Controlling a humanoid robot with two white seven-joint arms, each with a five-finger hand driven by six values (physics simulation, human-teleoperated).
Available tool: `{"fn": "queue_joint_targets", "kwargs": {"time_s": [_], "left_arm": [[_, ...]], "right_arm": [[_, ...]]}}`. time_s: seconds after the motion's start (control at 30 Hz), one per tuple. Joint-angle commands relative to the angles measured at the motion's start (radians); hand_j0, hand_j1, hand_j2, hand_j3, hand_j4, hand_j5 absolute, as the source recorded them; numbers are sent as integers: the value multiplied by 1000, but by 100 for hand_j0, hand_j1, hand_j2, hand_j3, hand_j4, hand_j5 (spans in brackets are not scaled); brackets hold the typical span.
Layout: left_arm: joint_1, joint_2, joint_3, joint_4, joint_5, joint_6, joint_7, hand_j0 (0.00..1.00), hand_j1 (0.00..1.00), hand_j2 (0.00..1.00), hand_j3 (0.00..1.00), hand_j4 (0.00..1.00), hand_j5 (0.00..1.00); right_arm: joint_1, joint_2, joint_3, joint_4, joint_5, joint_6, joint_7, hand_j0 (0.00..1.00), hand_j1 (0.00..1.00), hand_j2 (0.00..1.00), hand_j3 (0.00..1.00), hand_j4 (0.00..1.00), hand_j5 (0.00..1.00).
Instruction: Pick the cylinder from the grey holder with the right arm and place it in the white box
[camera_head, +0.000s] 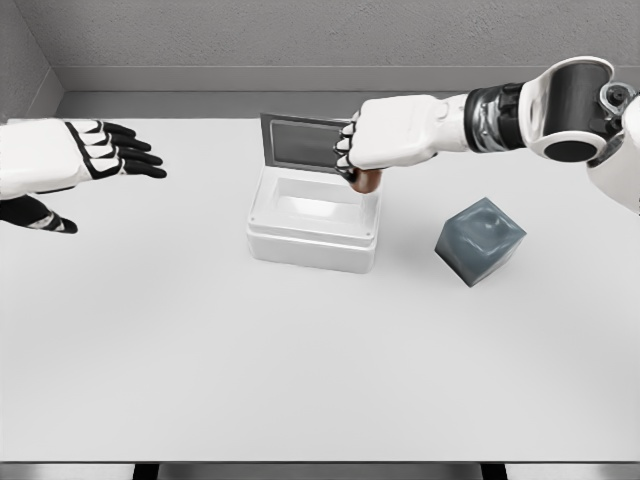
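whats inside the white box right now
The white box shows only its bare pale floor. The right hand holds the cylinder over its far right corner, hiding that spot.

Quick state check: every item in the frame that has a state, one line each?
white box: lid up, open, nothing visible inside
cylinder: held above the box's right rear corner
grey holder: on the table, tilted, no cylinder in it
right hand: shut on the cylinder
left hand: open, holds nothing

White arms (430, 125), black-fingered, grey-cuffed wrists.
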Motion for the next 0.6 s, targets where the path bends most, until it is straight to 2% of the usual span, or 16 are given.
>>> {"fn": "queue_joint_targets", "kwargs": {"time_s": [0.0,0.2,0.23,0.3,0.33,0.5,0.57], "left_arm": [[-2,-24,-24,0,4,3,-1,100,100,100,100,100,100],[-6,-18,-25,-1,9,3,-2,100,100,100,100,100,100],[-18,-18,-25,-1,10,3,-2,100,100,100,100,100,100],[-15,-26,-27,-1,9,3,-2,100,100,100,100,100,100],[-17,-26,-27,0,7,3,-4,100,100,100,100,100,100],[-14,-29,-31,-1,9,3,-5,100,100,100,100,100,100],[-14,-29,-33,-1,9,3,-5,100,100,100,100,100,100]], "right_arm": [[0,21,11,21,8,3,0,46,46,46,46,46,46],[-2,53,18,67,11,3,0,47,47,47,47,47,47],[-6,53,18,67,18,3,0,52,52,52,52,52,52],[-6,53,18,66,25,3,0,89,89,89,89,89,89],[-6,54,16,66,26,3,0,99,99,99,99,99,99],[-8,53,5,58,25,3,0,99,99,99,99,99,99],[-8,34,2,6,18,3,0,99,99,99,99,99,99]]}}
